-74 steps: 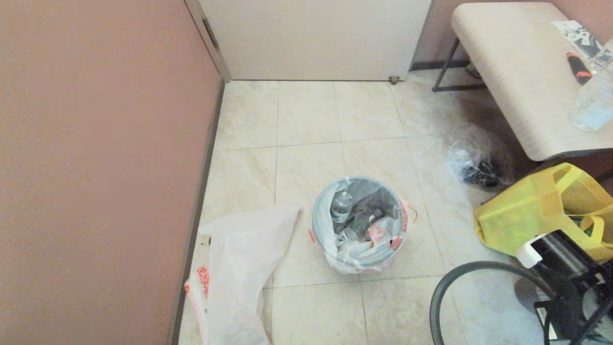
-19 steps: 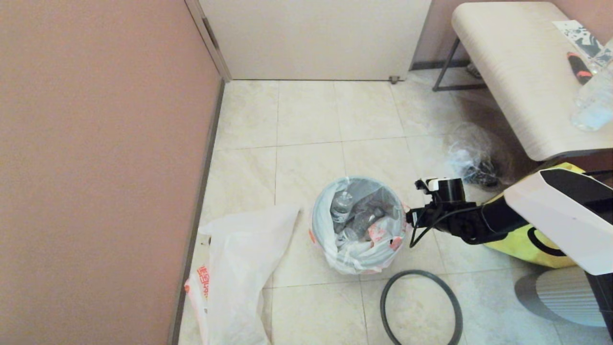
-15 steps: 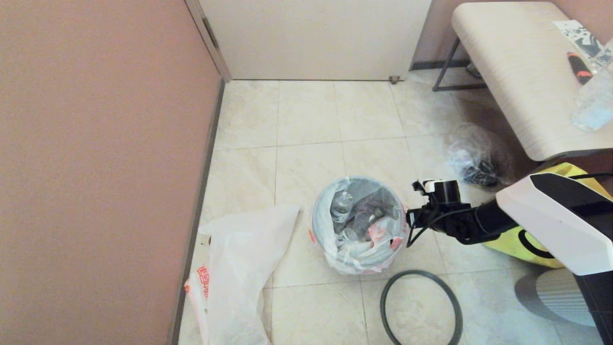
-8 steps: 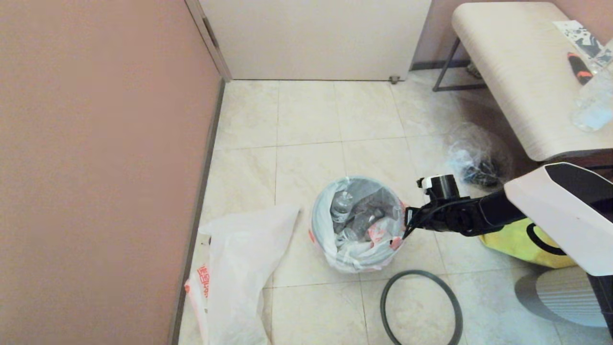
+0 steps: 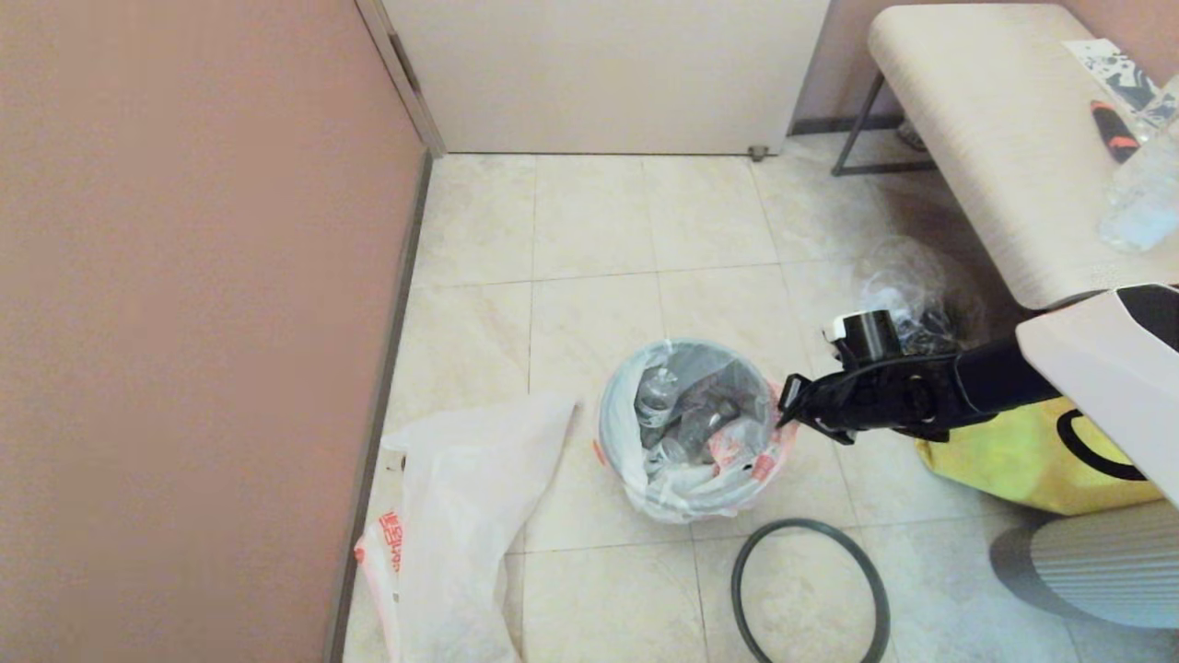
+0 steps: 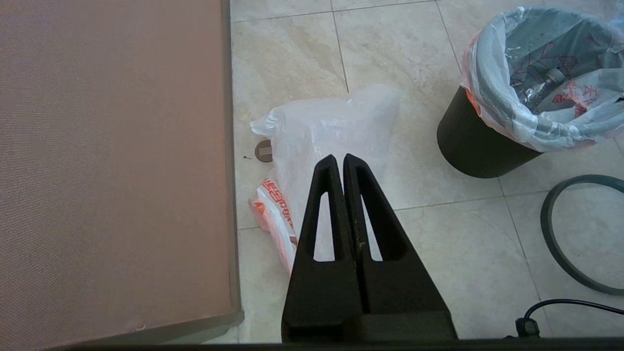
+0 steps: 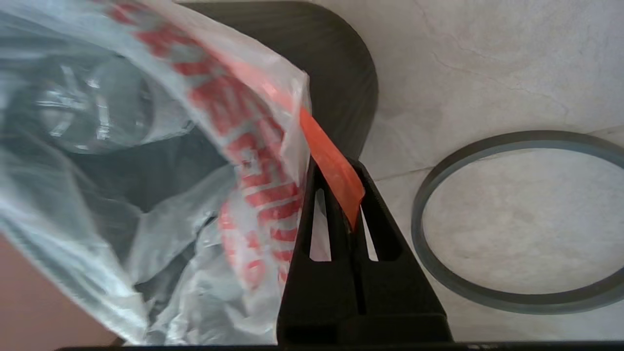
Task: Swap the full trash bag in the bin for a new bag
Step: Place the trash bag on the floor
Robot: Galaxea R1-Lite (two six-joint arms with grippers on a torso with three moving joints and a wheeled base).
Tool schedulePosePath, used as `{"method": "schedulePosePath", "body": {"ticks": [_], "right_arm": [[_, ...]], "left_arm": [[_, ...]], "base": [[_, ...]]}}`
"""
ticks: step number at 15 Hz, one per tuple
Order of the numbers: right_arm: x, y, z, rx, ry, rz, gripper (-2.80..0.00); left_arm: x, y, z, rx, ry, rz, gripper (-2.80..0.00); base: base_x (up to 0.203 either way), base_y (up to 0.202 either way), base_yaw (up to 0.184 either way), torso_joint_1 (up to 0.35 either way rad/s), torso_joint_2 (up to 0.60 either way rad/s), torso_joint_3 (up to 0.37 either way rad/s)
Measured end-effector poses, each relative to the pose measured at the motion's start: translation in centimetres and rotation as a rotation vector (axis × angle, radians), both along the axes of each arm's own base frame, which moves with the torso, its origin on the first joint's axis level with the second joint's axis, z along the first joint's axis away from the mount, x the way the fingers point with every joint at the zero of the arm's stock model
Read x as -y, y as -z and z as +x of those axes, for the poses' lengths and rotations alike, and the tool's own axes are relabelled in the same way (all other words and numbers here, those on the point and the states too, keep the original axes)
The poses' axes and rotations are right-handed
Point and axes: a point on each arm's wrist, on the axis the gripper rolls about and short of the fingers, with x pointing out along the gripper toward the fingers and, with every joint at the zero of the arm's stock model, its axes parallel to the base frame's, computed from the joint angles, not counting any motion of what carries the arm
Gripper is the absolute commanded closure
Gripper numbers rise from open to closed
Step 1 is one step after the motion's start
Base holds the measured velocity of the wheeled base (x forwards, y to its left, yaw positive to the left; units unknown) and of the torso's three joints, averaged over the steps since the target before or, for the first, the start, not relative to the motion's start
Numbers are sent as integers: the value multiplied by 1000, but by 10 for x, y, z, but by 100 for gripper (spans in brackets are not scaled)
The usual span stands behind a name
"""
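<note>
The full trash bag sits in the black bin, its white rim folded over the bin's edge, with crushed bottles inside. My right gripper is at the bin's right edge, shut on the bag's red-orange handle strip, which is pulled taut. The bin's dark-grey hoop lies flat on the floor in front of the bin. The new bag lies limp on the tiles to the bin's left, by the wall. My left gripper hovers above it, shut and empty.
A pink wall runs close along the left. A yellow tote and a clear bag of dark items lie right of the bin, under a pale table with a bottle. A white door closes the back.
My right gripper has come down and shut on the full bag's handle at the bin's right edge, pulling that edge of the bag outward. The hoop has moved left and now lies in front of the bin; the new bag has not moved.
</note>
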Motion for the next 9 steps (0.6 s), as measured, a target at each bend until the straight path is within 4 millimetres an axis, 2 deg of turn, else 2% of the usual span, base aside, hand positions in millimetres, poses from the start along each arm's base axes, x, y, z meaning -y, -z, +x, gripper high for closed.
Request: {"method": "schedulePosePath", "body": {"ticks": [6,9], "right_arm": [[-1,-17,-18,69,100,-73,0],[-16,-23,-32,147,74,-59,0]], "left_arm": [[0,0,0,0,0,0,0],[0,0,0,0,0,0,0]], "base": [[0,0,0,0,0,0],[0,0,0,0,0,0]]}}
